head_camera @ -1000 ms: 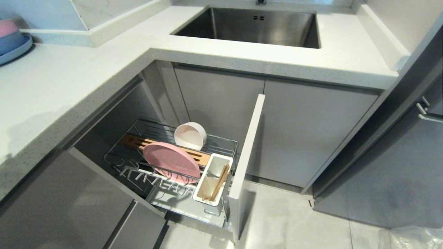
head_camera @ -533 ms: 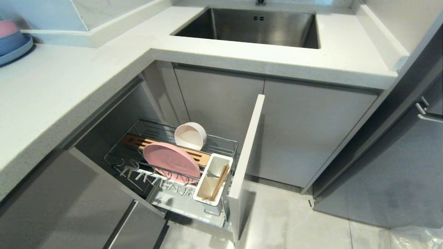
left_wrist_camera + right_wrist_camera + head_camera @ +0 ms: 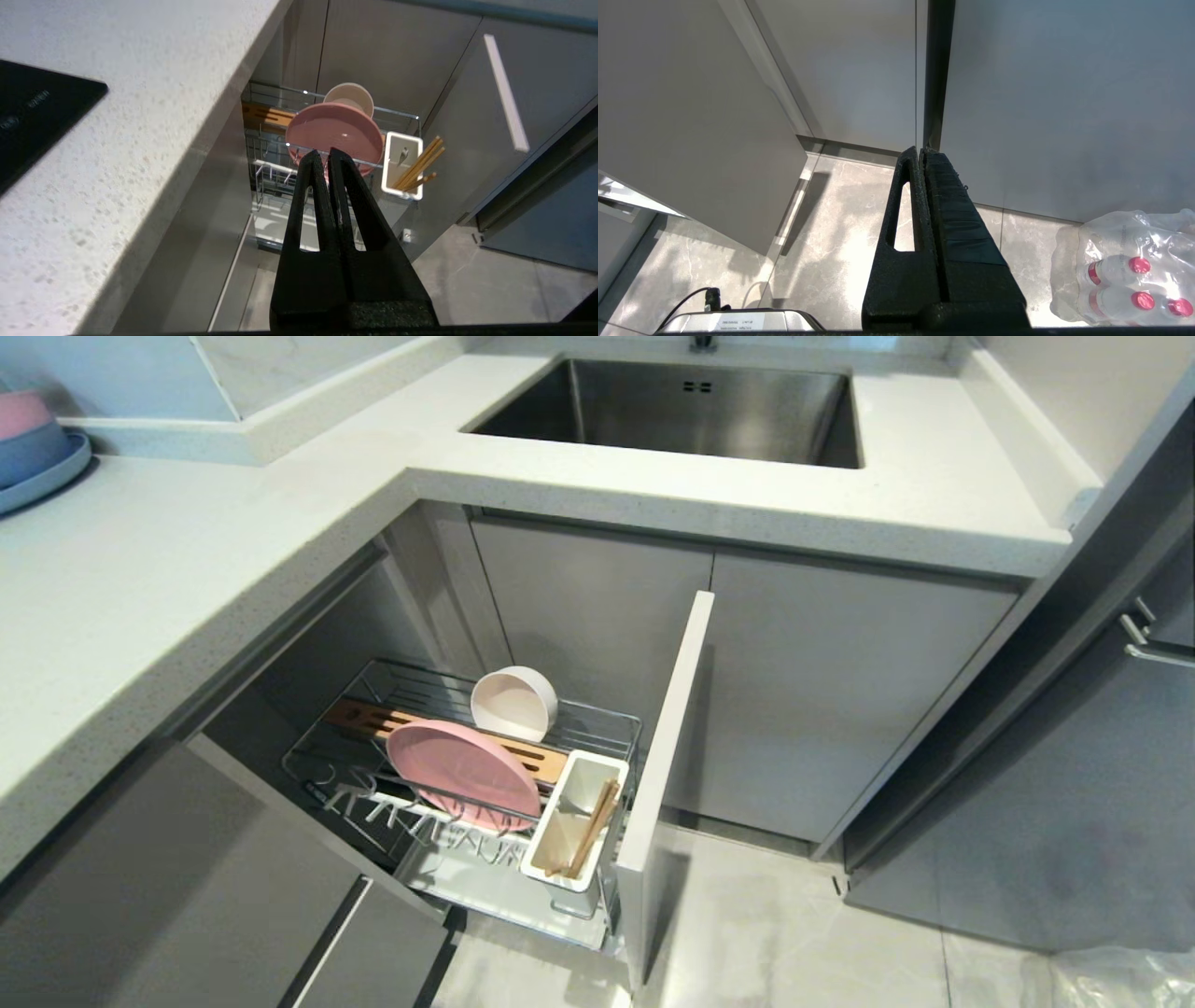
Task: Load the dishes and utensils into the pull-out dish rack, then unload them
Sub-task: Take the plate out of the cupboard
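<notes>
Well apart: left gripper (image 3: 325,156) pressed together, empty, above counter edge; pink plate (image 3: 334,136) racked below it.

The rack (image 3: 597,733) stands pulled out, holding a pink plate (image 3: 464,773), a white bowl (image 3: 513,702), and chopsticks (image 3: 592,829) in its caddy (image 3: 571,887).
</notes>
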